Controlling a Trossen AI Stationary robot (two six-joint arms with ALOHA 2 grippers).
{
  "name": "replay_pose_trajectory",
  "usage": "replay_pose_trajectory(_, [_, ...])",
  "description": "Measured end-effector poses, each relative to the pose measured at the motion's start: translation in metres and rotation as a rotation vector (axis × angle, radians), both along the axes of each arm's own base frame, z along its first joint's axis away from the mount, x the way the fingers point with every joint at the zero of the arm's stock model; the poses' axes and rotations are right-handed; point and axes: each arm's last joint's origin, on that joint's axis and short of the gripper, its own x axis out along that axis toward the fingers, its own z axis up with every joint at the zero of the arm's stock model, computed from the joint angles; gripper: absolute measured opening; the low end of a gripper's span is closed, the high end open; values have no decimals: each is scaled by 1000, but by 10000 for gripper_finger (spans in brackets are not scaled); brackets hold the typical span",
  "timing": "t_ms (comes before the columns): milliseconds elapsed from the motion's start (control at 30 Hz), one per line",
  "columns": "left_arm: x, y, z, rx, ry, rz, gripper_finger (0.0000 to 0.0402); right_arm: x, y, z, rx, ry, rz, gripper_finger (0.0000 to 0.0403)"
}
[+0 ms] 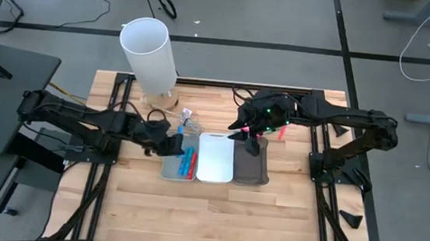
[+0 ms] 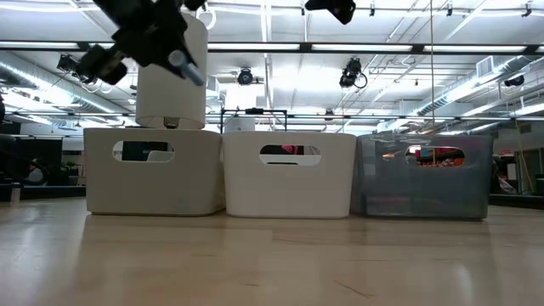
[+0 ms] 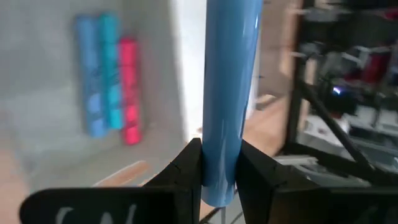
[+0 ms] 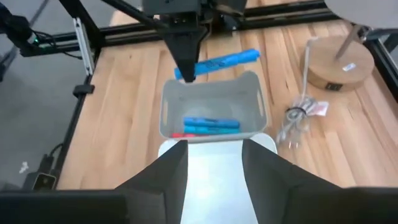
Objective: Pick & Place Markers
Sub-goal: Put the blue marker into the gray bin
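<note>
While the left tool hung just above the light grey tray, it was clenched on a blue marker, and the left wrist view showed the pen pressed between both dark fingers. This marker was held at a slant above the tray's far rim (as the right wrist view gave it). Inside the same tray rested two more blue markers and a red one, side by side on the bottom. The white tray stood in the middle of the tabletop, touching the dark grey tray on its other side. The right tool hovered over these two trays with its fingers released and holding nothing. A tall white cylinder stood behind the trays.
</note>
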Motion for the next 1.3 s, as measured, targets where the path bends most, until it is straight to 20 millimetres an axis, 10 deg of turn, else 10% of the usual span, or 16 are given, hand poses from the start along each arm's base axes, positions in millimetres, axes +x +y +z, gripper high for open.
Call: replay_pose_trajectory(1300, [37, -12, -106, -101, 538, -43, 73, -2, 0, -2, -96, 13, 82, 150])
